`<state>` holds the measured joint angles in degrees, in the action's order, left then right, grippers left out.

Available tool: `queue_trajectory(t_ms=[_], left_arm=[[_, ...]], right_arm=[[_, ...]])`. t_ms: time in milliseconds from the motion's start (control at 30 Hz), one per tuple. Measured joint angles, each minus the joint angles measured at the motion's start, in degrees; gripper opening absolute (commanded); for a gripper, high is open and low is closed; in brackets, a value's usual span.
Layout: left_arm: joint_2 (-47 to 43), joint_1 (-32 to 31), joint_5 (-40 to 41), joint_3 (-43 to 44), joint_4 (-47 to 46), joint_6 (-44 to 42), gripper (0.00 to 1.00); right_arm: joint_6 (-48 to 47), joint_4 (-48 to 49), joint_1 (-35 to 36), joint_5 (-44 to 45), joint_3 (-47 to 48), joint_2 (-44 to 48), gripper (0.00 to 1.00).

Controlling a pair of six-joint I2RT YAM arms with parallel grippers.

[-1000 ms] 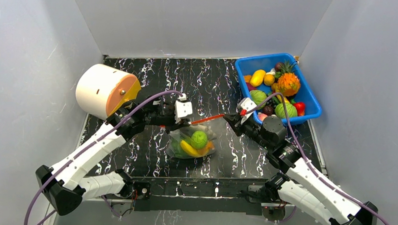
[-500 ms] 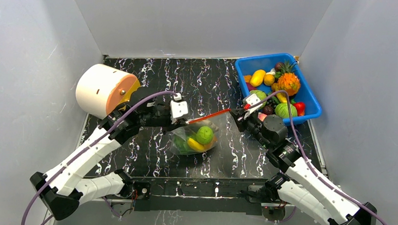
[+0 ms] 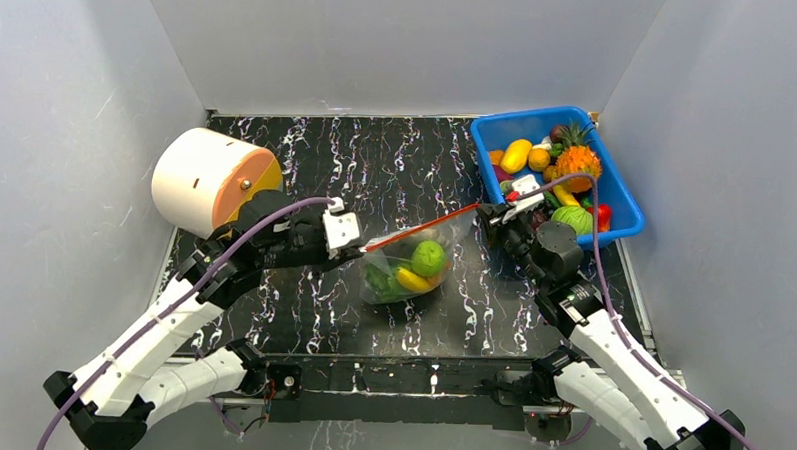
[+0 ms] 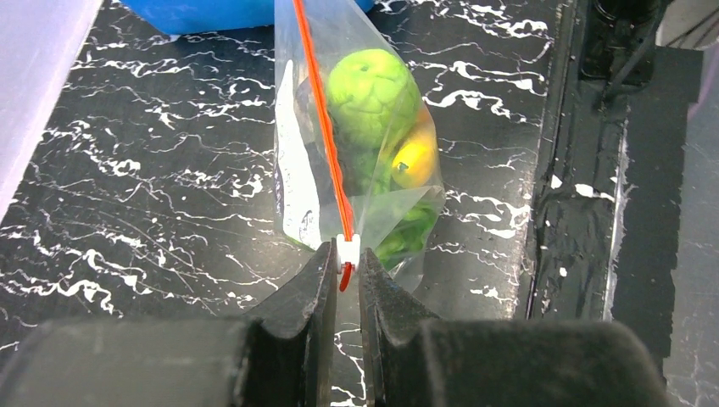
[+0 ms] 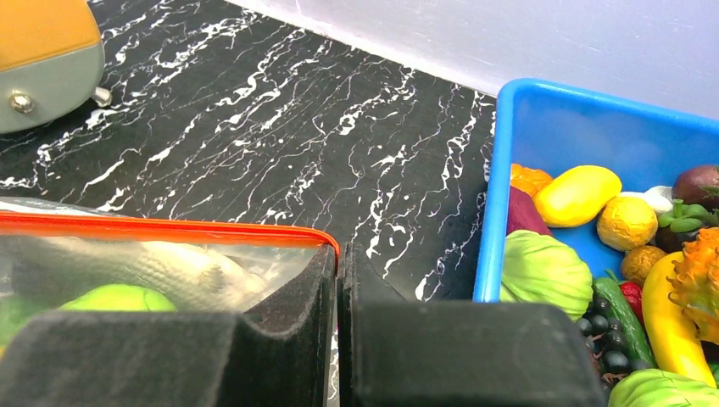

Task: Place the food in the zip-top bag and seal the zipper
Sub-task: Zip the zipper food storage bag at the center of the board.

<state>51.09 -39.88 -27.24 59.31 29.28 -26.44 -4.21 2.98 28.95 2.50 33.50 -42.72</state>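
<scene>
- Top external: the zip-top bag (image 3: 405, 270) sat near centre with the food (image 3: 428, 257) inside. Its mouth was stretched between both claws, and the zipper (image 3: 419, 229) ran from the left gripper (image 3: 359, 246) toward two o'clock to the right gripper (image 3: 483, 213).
- Left wrist: jaws nearly closed, pinching the white slider (image 4: 348, 248). The zipper led away toward twelve o'clock, so any sliding likely follows that axis.
- Right wrist: jaws pressed together on the zipper's end corner, and the strip ran off toward nine o'clock.

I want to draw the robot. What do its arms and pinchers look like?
The left arm and right arm have white links, black joints and a looping purple cable each. The left gripper and right gripper have two black, wedge-shaped fingers.
</scene>
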Motion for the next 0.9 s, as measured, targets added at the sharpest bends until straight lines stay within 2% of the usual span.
queue_trajectory(t_ms=[333,500,733,800,900], left_arm=[[-4.8,0.0,2.5,-4.0,-2.6,2.1,0.00],[-6.8,0.0,1.7,-4.6,-2.7,4.7,0.00],[-9.5,0.0,1.9,-8.1,-6.8,10.3,0.00],[-8.9,0.0,3.1,-9.5,-8.3,12.5,0.00],[-6.4,0.0,5.0,-10.6,-9.7,15.9,0.00]], right_arm=[[1.7,-0.6,-4.1,-8.5,0.0,1.7,0.00],[1.4,-8.0,-5.1,-12.7,4.1,4.3,0.00],[3.7,-10.6,-5.5,-14.6,4.0,13.0,0.00],[3.7,-9.2,-5.6,-14.6,3.2,12.6,0.00],[3.1,-6.9,-5.9,-14.1,3.0,6.3,0.00]])
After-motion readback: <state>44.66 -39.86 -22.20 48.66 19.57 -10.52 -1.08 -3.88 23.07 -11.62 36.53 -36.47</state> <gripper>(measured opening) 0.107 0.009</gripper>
